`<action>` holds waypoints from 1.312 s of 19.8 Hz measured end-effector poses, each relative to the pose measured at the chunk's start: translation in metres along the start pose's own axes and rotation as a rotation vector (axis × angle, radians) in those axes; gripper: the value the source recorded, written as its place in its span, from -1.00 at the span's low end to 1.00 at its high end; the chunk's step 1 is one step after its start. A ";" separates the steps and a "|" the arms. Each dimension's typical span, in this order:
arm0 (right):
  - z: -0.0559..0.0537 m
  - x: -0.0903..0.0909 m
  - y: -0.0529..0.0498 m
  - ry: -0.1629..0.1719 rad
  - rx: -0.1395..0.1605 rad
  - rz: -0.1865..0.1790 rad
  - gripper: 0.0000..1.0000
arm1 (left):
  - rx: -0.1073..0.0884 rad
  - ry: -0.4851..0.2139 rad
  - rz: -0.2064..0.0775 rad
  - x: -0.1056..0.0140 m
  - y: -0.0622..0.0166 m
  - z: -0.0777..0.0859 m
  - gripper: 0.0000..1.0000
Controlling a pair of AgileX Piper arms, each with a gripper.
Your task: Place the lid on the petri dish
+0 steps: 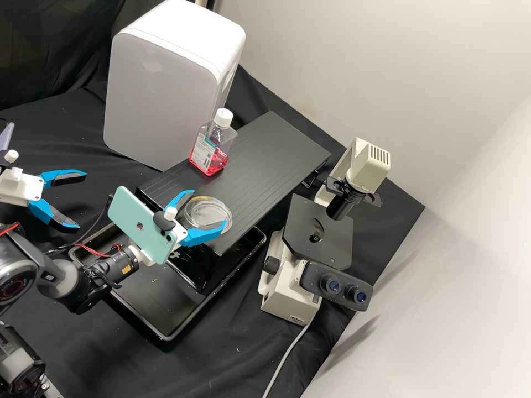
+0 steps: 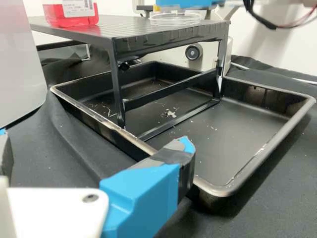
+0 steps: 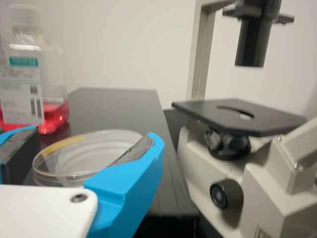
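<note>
A clear petri dish with its lid on rests at the near end of the black raised platform. My right gripper holds it from both sides, one blue finger against each edge of the lid. Up close, the right wrist view has the dish between the right gripper's pads. My left gripper hangs open and empty at the far left, above the black cloth. From the left gripper, the dish sits far off on top of the platform.
A black tray lies under and in front of the platform. On the platform's left edge stands a bottle of red liquid, with a white box behind it. A microscope stands to the right.
</note>
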 end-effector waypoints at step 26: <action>0.012 -0.008 0.008 -0.034 0.077 0.029 -1.00 | 0.017 -0.008 -0.006 0.000 -0.0016 0.002 1.00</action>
